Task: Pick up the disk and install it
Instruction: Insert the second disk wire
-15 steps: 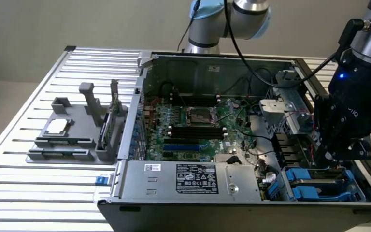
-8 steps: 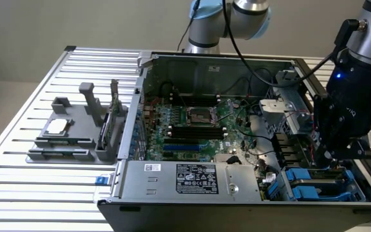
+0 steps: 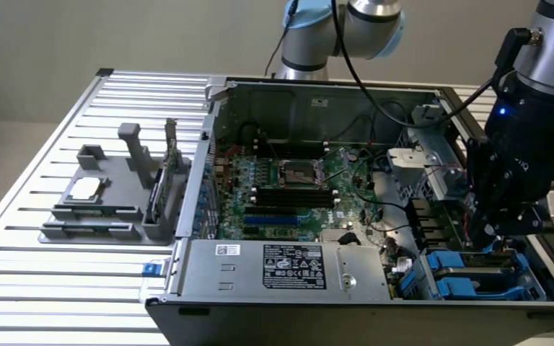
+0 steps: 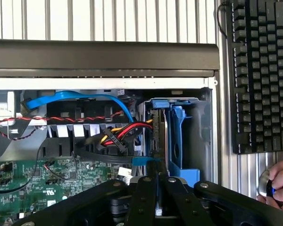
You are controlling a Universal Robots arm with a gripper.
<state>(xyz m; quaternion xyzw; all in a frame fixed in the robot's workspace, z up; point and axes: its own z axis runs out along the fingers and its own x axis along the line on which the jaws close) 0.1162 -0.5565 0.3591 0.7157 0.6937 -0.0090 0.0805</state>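
Gripper (image 4: 156, 181): closest to the wrist camera, fingers drawn together close to the disk; from outside it hangs low in the case's drive corner (image 3: 496, 241).
Disk (image 4: 159, 141): standing on edge in its blue carrier (image 4: 178, 136), partway down in the drive bay; not gripped, it sits there by itself.
Drive bay (image 3: 479, 277): at the near corner of the open computer case, on the exterior view's right, blue plastic showing below the gripper.
Cables (image 4: 118, 134): red, yellow and black bundle plus a blue ribbon, just beside the bay, near enough to snag.
Power supply (image 3: 287, 265): grey box along the front wall of the case.
Mainboard (image 3: 291, 187): flat on the case floor, further back.
Keyboard (image 4: 262, 75): outside the case wall, on the slatted table.
Hand (image 4: 279, 183): a person's, beside the keyboard, on a small round knob.
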